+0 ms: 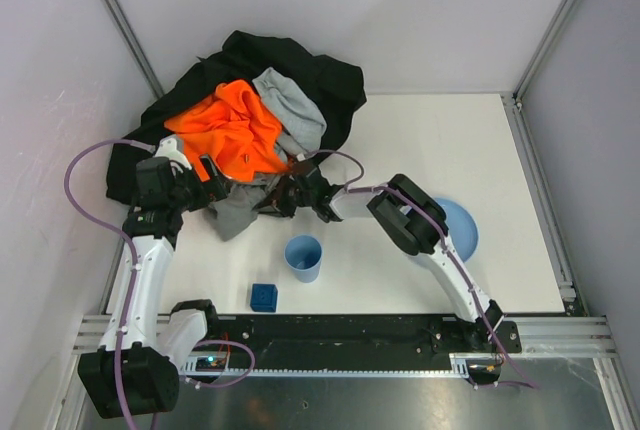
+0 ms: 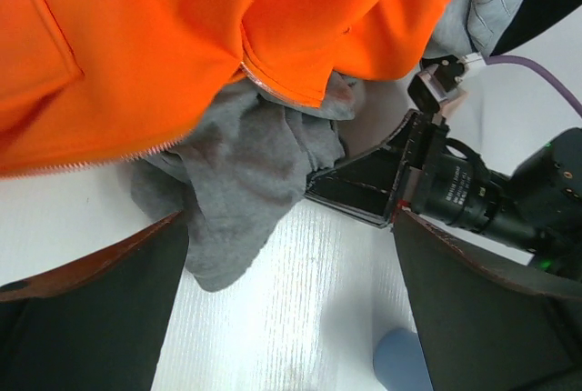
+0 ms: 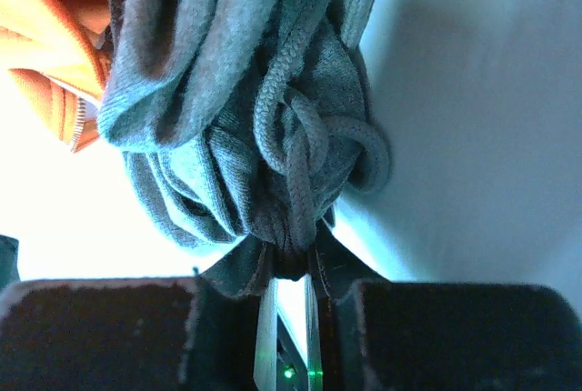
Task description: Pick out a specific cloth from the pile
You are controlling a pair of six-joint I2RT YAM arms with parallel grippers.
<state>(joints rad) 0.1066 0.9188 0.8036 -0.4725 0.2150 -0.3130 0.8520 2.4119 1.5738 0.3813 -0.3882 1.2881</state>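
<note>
Medium-dark grey soft cloth [image 3: 227, 118], at the edge of the clothes pile [image 1: 300, 70], is pinched tight in the right hand [image 3: 291, 268]. Left hand [image 2: 291, 255] gapes wide, holding nothing.

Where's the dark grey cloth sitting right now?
In the top view the grey cloth lies at the near edge of the pile, under the orange garment, with the right gripper shut on its right end.

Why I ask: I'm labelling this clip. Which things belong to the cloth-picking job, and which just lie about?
Job: dark grey cloth, pile, right gripper shut on that cloth.
Lying about: cup, plate, cube.
</note>
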